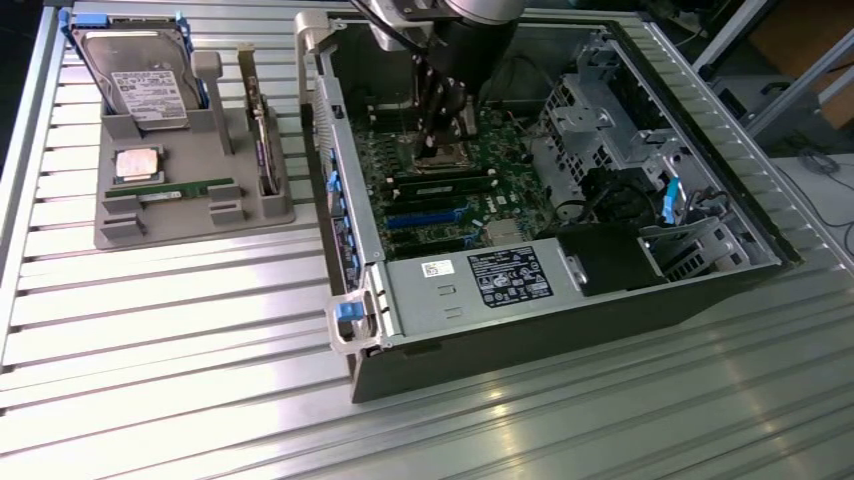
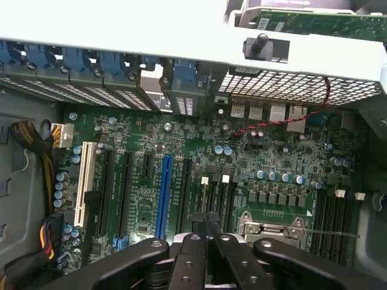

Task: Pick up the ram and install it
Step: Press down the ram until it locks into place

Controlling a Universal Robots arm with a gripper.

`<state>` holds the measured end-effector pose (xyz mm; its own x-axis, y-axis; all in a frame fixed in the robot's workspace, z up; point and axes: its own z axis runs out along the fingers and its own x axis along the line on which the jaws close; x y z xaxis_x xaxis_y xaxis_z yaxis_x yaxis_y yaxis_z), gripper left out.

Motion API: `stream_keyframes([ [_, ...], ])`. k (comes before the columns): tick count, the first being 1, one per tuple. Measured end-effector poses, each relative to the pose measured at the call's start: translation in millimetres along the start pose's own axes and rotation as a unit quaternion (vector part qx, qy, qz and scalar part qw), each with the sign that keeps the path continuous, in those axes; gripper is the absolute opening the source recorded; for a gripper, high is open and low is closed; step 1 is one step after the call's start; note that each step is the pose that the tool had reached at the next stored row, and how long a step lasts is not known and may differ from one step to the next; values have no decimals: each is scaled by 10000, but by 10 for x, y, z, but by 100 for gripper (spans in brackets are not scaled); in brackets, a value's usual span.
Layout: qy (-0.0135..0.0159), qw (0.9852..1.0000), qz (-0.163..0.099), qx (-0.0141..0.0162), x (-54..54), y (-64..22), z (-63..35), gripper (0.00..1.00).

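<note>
Green ram point(image 1: 171, 189) on grey tray point(image 1: 127, 232).

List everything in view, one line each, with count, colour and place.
computer case: one, grey, open, middle of the ribbed metal table.
motherboard: one, green, inside the case.
blue slot: one, on the motherboard.
parts tray: one, grey, exterior view's left.
hard drive: one, silver, back of the tray.
processor chip: one, silver, middle of the tray.
ram: one seen, green, front of the tray.
expansion card: one, upright, tray's case-side edge.
pincer: one, black, shut, above the motherboard.
</note>
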<state>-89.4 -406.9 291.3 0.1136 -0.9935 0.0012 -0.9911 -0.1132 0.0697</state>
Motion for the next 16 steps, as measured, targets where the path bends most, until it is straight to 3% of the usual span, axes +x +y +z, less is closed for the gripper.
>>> stream_keyframes([
  [4,-1,10000,-1,1,0,13,-189,11],
  [6,0,10000,-1,0,-1,24,-359,11],
  [9,-3,10000,-1,1,-11,35,-531,11],
  [12,1,10000,0,1,-11,54,-807,11],
  [13,1,10000,0,0,-10,64,-944,11],
  [16,2,10000,0,0,-10,74,-1095,11],
])
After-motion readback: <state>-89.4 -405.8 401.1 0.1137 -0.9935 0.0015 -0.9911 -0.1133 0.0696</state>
